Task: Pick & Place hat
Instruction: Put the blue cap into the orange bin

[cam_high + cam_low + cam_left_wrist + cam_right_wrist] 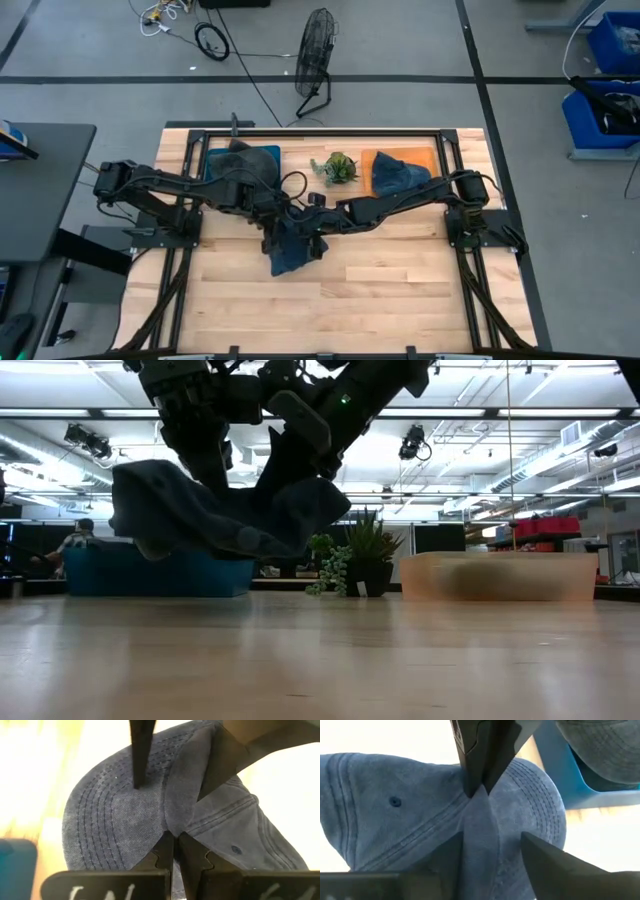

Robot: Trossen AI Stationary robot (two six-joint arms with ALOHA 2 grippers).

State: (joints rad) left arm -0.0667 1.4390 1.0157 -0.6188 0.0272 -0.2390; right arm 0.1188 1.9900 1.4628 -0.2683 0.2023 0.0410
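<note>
Two grippers meet at one hat (291, 247) lifted above mid-bench: left gripper (174, 838) pinches a fold, right gripper (492, 840) straddles it unclosed, so mistimed release drops it.

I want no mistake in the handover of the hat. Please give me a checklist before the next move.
1. Left hand pinches a fold of the hat: ok.
2. Right hand is on the same fold: fingers look apart, cannot tell the grip.
3. Hat is off the table in the low view: ok.
4. Blue bin already holds a hat: ok.
5. Plant stands apart from the hat: ok.
</note>
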